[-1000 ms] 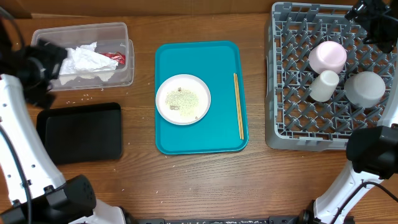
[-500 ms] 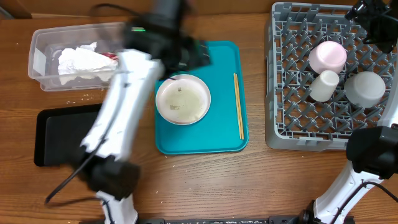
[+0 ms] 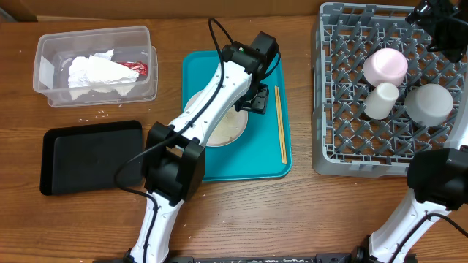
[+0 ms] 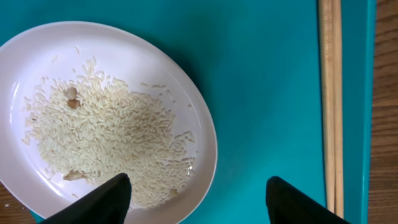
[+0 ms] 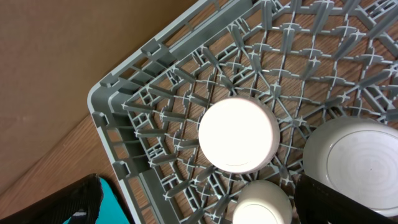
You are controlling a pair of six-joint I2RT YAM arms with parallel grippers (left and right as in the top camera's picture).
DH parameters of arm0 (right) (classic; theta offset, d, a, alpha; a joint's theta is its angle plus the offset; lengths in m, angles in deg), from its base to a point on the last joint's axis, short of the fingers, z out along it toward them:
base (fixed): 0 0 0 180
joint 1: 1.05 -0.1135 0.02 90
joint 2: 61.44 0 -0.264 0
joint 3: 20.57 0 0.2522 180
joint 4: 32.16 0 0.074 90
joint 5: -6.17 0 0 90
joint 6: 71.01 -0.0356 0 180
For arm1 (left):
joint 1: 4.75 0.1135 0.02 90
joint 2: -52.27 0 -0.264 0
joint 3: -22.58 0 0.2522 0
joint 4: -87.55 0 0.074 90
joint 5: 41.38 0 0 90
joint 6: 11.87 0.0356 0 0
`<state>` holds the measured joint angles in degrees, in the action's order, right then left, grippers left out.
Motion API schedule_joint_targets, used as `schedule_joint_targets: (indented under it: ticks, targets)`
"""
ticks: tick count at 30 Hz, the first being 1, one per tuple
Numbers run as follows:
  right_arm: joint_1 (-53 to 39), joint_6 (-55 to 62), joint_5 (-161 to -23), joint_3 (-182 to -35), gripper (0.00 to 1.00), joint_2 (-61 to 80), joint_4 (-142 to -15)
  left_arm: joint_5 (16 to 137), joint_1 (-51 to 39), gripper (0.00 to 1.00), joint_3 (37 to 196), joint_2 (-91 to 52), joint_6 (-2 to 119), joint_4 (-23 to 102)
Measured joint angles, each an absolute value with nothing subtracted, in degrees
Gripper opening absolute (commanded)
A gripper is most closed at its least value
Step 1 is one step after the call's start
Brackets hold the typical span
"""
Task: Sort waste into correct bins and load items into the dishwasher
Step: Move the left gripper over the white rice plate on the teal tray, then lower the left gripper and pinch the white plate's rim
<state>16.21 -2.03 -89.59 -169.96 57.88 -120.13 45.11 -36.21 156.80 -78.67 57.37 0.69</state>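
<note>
Brown wood-grain tabletop (image 3: 329,212), plain brown board (image 3: 110,9) along its back edge. Centre: teal plastic serving tray (image 3: 197,73) w/ round white plate (image 4: 155,62) of white rice grains (image 4: 106,137), 2 thin wooden chopsticks (image 3: 279,124) beside it. Left gripper (image 4: 198,183) hovers over the plate's rim, fingers apart, empty. Clear rectangular plastic tub (image 3: 150,73) holds crumpled white paper napkin (image 3: 95,73) + red wrapper (image 3: 135,68); shallow black rectangular tray (image 3: 88,157) just in front. Right gripper (image 5: 199,186) is above the grey plastic dish rack (image 3: 344,131), fingers wide, empty.
</note>
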Motion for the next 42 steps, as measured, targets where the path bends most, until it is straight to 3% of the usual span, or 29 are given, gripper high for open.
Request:
schedule_joint_targets:
  ticks: [4, 23, 42]
  targets:
    - [16.2, -2.0, -89.6, -170.0, 1.00, 57.9, -120.1, 46.1, -36.2, 0.53, 156.8, -80.0, 58.6, -1.5]
    - [16.2, -2.0, -89.6, -170.0, 1.00, 57.9, -120.2, 48.7, -39.7, 0.50, 156.8, -85.0, 60.0, -6.1]
    - [16.2, -2.0, -89.6, -170.0, 1.00, 57.9, -120.2, 45.3, -39.6, 0.47, 153.3, -85.1, 60.4, -3.0]
